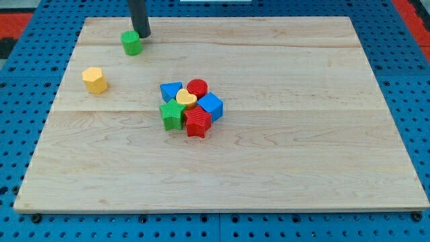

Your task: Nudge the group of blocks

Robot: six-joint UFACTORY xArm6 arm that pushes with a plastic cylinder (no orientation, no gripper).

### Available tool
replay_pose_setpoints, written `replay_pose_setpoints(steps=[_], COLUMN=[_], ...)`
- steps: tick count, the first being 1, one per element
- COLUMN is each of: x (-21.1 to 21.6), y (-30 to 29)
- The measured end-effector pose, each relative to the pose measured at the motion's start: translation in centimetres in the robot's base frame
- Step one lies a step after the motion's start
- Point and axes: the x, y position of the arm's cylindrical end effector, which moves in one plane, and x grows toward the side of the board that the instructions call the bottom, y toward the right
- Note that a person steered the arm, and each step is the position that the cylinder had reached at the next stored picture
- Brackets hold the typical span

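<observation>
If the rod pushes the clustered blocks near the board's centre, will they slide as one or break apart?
The cluster probably scatters: its six blocks look only loosely packed, their shapes differing. On the smooth wooden board each likely slides rather than tips, being squat. The red cylinder might roll if knocked over. My tip sits beside the green cylinder.

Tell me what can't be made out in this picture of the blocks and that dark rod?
- My tip: its upper rod is cut off by the view's top.
- Green block beside the tip: contact cannot be told.
- Yellow heart: it hides the inner faces of the clustered blocks.
- Green star and red star: their ridges are too small to make out.
</observation>
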Motion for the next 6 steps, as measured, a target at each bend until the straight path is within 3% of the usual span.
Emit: replay_pose_setpoints(steps=[1,2,3,4,6], x=[6.7,9.3,8.7,13.6,16.1], y=[-0.1,3.0,14.7,18.3,10.7])
